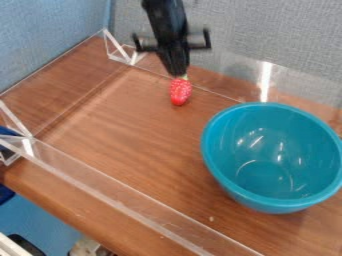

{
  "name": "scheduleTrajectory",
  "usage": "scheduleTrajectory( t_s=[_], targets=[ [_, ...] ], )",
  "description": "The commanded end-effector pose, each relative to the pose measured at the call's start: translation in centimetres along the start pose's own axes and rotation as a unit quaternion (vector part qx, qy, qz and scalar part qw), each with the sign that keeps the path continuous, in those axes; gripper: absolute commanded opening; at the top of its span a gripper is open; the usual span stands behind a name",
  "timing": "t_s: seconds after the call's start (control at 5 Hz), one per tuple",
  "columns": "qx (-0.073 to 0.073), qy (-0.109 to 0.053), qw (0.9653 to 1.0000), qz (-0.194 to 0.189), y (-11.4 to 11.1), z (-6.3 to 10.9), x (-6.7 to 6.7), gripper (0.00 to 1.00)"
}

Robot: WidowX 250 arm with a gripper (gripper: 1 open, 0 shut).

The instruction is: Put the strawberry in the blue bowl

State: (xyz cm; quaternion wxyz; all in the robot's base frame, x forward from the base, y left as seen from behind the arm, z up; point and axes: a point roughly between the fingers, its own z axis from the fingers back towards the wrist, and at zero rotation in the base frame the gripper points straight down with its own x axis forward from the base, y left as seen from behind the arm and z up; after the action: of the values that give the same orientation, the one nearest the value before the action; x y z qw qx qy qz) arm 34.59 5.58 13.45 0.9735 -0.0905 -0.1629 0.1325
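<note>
The small red strawberry (181,93) lies on the wooden table, near the back and in the middle. My black gripper (177,71) hangs just above it, pointing steeply down with its fingers shut. No clear gap shows between the fingertips and the strawberry, and nothing is visible between the fingers. The large teal-blue bowl (273,157) stands empty at the right, well clear of both the gripper and the strawberry.
A low clear acrylic wall (107,187) rims the table's front and left sides, with a clear panel (269,78) at the back right. A grey textured wall stands behind the table. Bare wood lies between the strawberry and the bowl.
</note>
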Motion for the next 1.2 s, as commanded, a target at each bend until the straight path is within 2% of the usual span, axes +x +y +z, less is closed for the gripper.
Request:
scheduleTrajectory(
  t_s=[0.0, 0.2, 0.8, 1.0],
  targets=[
    [-0.006, -0.047, 0.9989, -0.003, -0.2, 3.4, 1.4, 0.00],
    [0.008, -0.045, 0.9989, 0.007, 0.4, 1.6, 1.8, 1.00],
    [0.048, -0.036, 0.9973, 0.042, 2.0, -4.1, 2.7, 1.00],
    [0.057, -0.034, 0.9963, 0.055, 2.2, -5.8, 2.8, 1.00]
  ],
)
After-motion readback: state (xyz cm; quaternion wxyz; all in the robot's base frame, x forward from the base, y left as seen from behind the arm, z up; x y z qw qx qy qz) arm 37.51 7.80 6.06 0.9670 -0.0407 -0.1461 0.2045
